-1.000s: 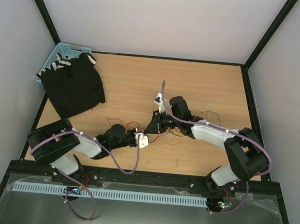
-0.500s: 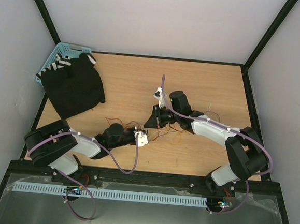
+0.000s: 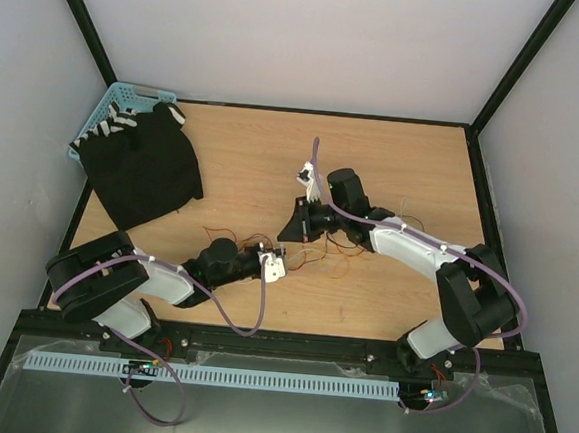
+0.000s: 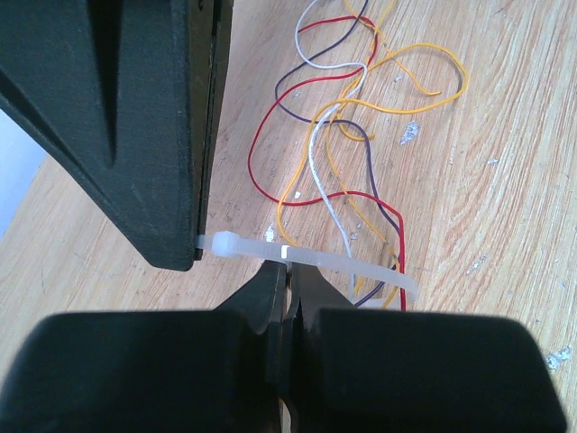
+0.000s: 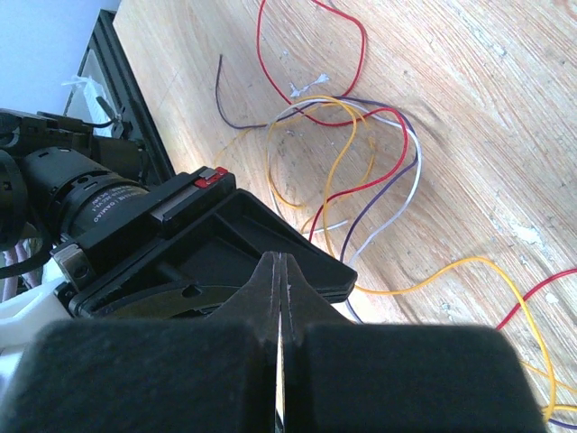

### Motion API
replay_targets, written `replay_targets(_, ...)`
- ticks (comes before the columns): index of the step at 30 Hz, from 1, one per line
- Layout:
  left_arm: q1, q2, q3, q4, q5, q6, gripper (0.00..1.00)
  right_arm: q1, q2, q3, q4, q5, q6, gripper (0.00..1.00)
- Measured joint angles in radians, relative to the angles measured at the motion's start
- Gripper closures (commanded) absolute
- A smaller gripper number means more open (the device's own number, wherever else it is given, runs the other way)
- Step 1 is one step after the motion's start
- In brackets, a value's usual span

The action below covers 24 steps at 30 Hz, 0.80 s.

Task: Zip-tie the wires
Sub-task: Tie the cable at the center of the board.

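The left gripper is clamped on the thin pale plastic zip tie over fine curly coloured wires, and the right gripper is pressed together.

right gripper closed, wires looped on table

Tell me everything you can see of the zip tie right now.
The zip tie is a thin, pale, translucent plastic strip with a small blocky head at one end. It is looped around the wires, slightly bowed, above the table. The left gripper has its jaws shut on it partway along. The head sits at the tips of the right gripper, whose shut jaws seem to pinch it. The looped strap crosses over the wires.
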Motion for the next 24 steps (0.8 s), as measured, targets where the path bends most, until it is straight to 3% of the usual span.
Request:
replay_targets(2, 0.001, 0.0, 0.0, 0.002, -0.008, -0.006, 0.85, 0.0, 0.0, 0.005, -0.004, 0.0, 0.0, 1.0)
replay_targets(4, 0.003, 0.0, 0.0, 0.0, -0.013, -0.021, 0.61, 0.0, 0.0, 0.006, -0.005, 0.0, -0.002, 1.0)
replay_targets(7, 0.014, -0.002, -0.002, -0.01, -0.019, -0.048, 0.55, -0.005, 0.0, 0.003, 0.005, 0.0, -0.003, 1.0)
replay_targets(10, 0.021, -0.019, -0.009, -0.026, -0.031, -0.061, 0.42, -0.008, -0.002, -0.015, 0.032, 0.0, 0.0, 1.0)
replay_targets(17, 0.021, -0.096, -0.041, -0.063, -0.121, -0.113, 0.28, -0.01, -0.007, -0.059, 0.063, 0.053, 0.013, 1.0)
replay_targets(24, 0.024, -0.346, 0.002, -0.34, -0.261, -0.292, 0.3, -0.003, -0.089, -0.154, 0.141, 0.222, 0.096, 1.0)
